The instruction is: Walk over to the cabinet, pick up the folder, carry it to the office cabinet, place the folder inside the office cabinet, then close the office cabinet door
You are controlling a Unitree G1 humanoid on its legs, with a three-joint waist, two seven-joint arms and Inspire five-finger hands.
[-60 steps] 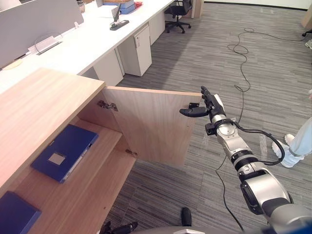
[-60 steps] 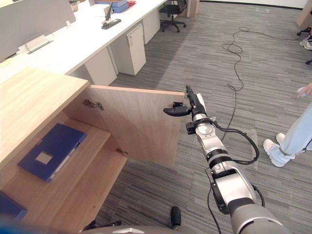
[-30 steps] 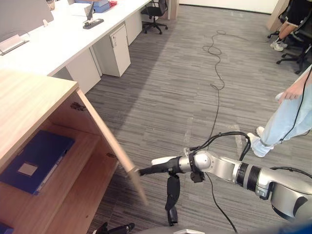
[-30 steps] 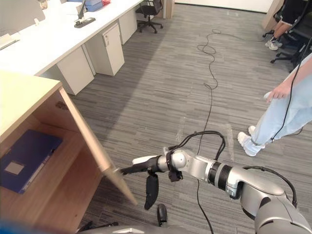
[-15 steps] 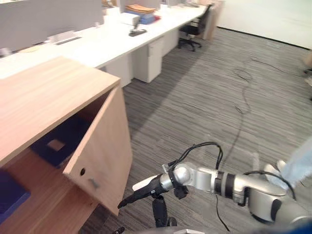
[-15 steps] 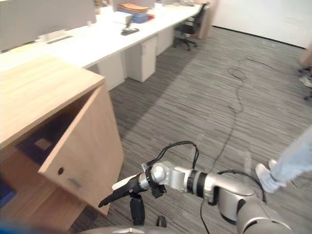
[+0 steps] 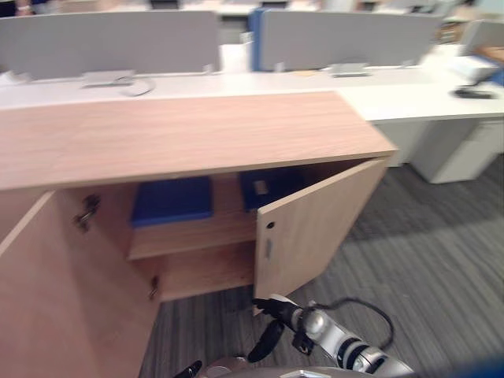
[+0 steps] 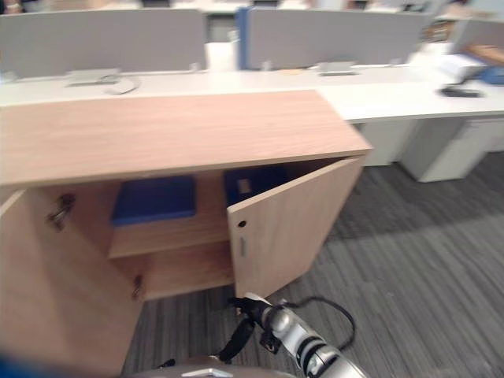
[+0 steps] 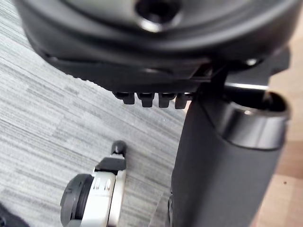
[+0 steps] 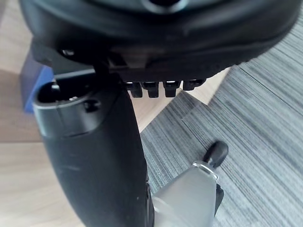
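The wooden office cabinet point(image 7: 197, 134) stands straight ahead with both doors swung out. Two blue folders lie on its upper shelf, one point(image 7: 173, 201) to the left and one point(image 7: 272, 187) partly hidden behind the right door point(image 7: 315, 228). That door is about half shut. My right hand point(image 7: 277, 309) is low down at the door's bottom corner, fingers straight and thumb hanging down; whether it touches the door is unclear. It holds nothing, and its wrist view shows its thumb point(image 10: 94, 156) before wood. My left hand point(image 9: 222, 170) hangs over the carpet, fingers relaxed and holding nothing.
The left door point(image 7: 63, 291) stands wide open at the near left. Behind the cabinet runs a white desk point(image 7: 409, 87) with grey partition screens. A white drawer unit point(image 7: 465, 146) stands at the right. Grey carpet point(image 7: 441, 260) lies to the right of the cabinet.
The camera has swung round to face the cabinet front. The right door went from wide open to about half shut, with my right hand following it low at its edge.
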